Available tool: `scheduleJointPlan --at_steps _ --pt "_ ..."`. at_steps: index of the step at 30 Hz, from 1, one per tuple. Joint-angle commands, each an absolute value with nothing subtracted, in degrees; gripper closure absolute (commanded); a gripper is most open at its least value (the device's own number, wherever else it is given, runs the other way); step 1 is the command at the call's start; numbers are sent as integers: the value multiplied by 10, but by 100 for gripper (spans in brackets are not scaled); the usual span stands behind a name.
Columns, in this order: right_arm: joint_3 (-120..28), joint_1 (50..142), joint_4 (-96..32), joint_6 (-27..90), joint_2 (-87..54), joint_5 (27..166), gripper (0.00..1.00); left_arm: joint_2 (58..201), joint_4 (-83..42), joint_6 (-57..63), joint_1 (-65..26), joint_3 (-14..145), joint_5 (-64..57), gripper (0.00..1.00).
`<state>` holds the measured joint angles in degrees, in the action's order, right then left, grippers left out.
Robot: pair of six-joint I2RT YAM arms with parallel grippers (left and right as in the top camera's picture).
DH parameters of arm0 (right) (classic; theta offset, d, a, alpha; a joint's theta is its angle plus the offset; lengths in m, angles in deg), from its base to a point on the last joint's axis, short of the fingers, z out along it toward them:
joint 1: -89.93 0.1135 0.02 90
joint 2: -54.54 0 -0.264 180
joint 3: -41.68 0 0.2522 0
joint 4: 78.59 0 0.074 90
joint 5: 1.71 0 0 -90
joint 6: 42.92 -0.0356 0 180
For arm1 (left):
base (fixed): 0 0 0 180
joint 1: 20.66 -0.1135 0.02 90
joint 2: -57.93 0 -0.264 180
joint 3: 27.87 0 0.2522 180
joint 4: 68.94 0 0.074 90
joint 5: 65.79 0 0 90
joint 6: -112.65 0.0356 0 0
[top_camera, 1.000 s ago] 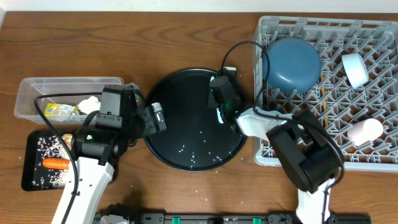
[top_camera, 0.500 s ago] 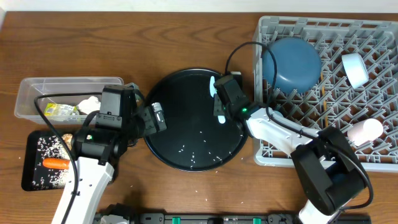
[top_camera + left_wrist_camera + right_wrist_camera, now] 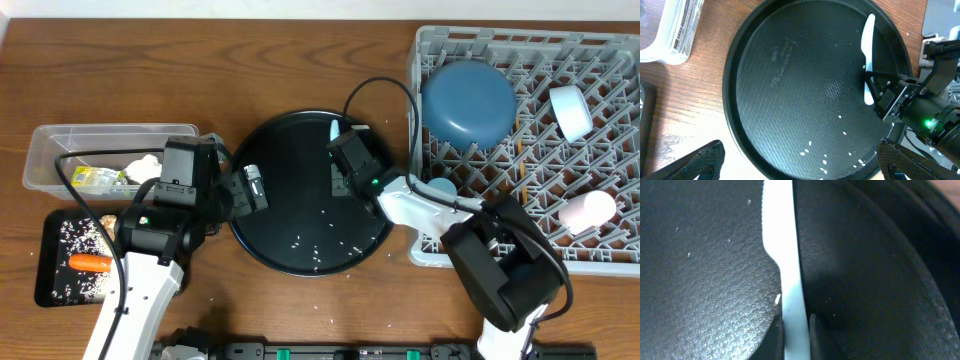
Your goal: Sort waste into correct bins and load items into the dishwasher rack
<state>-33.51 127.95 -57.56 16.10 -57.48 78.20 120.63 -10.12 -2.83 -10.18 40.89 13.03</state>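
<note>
A: Got the right fingers (image 3: 777,340) pinched shut on the knife (image 3: 868,55) handle, down on the round tray (image 3: 290,180) near its right edge. Keeping the left fingers (image 3: 702,160) spread wide, holding nothing. Worried?

B: A bit. Could twist or slip out on the lift, thanks to that thin slick handle. Might snag going into the rack (image 3: 560,258) too. Looking fine on bins: wrapper (image 3: 98,180) and tissue (image 3: 143,166) in the tub (image 3: 35,150), carrot (image 3: 90,263) and rice (image 3: 75,240) in the tray (image 3: 45,285). Already racked: bowl (image 3: 572,110), pink cup (image 3: 587,210), blue cup (image 3: 440,188), chopstick (image 3: 522,165).
</note>
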Motion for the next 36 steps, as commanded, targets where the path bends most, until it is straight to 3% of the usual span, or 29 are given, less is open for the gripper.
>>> scheduleJointPlan --at_steps 1,16,29,36 --pt "-313 1300 -529 159 -627 810 99 1208 -100 -25 -105 415 138 2" --pt "-313 1312 -402 124 -589 823 99 1208 -100 -25 -105 415 138 2" --pt "-313 1316 -371 131 -558 878 99 1208 -100 -25 -105 415 138 2" --pt "-313 1331 -290 131 -558 963 87 1208 -100 -25 -105 415 138 2"
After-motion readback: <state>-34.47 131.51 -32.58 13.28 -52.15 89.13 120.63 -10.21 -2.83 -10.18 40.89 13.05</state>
